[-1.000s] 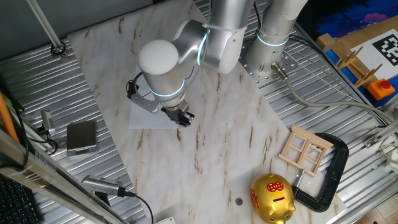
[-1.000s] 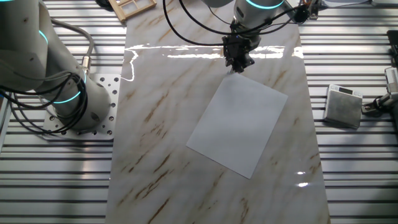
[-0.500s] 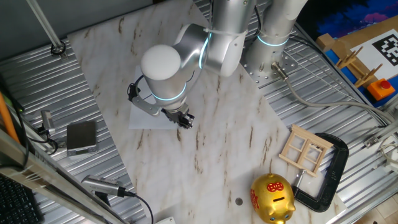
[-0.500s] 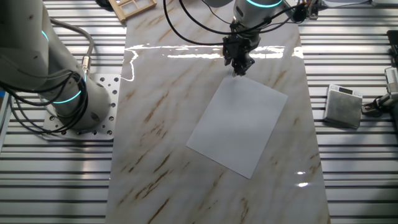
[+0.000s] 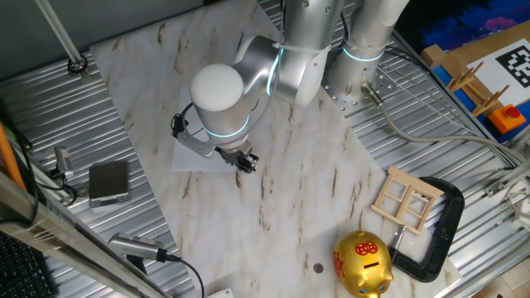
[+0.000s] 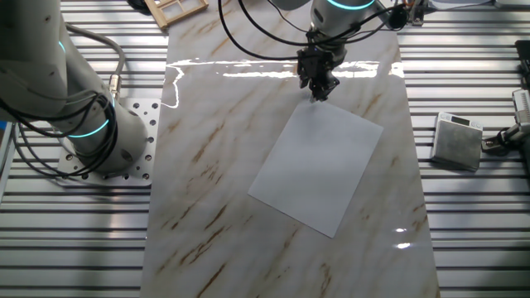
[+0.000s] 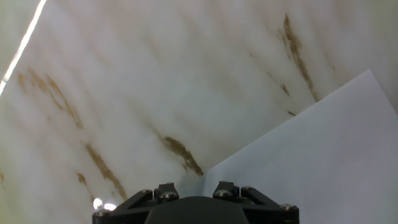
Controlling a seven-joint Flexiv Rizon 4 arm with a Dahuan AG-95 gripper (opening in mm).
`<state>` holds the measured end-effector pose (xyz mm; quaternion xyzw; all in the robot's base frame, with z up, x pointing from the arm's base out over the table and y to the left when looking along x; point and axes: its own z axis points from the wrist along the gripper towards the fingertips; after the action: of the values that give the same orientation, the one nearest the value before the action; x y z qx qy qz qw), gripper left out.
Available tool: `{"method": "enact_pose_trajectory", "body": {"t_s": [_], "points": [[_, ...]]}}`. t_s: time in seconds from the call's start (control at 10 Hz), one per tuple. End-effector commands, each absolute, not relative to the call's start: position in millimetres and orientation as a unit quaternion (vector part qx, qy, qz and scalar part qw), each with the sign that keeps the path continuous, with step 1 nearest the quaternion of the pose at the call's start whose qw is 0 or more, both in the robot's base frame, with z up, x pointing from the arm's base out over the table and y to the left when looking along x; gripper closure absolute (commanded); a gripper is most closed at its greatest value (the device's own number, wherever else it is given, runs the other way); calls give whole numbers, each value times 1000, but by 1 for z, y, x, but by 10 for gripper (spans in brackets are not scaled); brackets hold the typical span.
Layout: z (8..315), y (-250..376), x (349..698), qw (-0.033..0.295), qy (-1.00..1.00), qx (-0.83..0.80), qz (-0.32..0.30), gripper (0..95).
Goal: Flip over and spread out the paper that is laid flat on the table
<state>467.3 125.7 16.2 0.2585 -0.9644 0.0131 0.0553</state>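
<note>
The white paper (image 6: 316,165) lies flat on the marble table (image 6: 207,124), turned at an angle. My gripper (image 6: 320,89) stands upright just over the paper's far corner, and its fingers are partly open with nothing in them. In the one fixed view the gripper (image 5: 246,162) is at the paper's near edge (image 5: 195,159), and the arm's elbow hides most of the sheet. The hand view shows only the gripper's black housing at the bottom edge, with the paper's corner (image 7: 311,162) on the table (image 7: 155,81) right below it. The fingertips are hidden there.
A small grey box (image 6: 458,141) sits on the ribbed metal beside the table, with cables near it. A gold piggy bank (image 5: 362,265), a wooden frame (image 5: 406,199) and a black clamp (image 5: 439,232) stand near one table corner. The arm's base (image 6: 91,124) is beside the table.
The gripper has come down slightly over the paper's far corner and the elbow has shifted a little. The paper has not moved.
</note>
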Motion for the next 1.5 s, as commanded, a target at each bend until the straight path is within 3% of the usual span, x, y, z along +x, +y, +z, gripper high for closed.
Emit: {"method": "enact_pose_trajectory", "body": {"t_s": [0.1,0.7,0.8,1.5], "points": [[16,125,468,54,-964,260,15,570],[15,124,470,55,-964,260,20,570],[15,124,470,55,-964,260,20,760],[12,125,471,54,-963,262,23,760]]}}
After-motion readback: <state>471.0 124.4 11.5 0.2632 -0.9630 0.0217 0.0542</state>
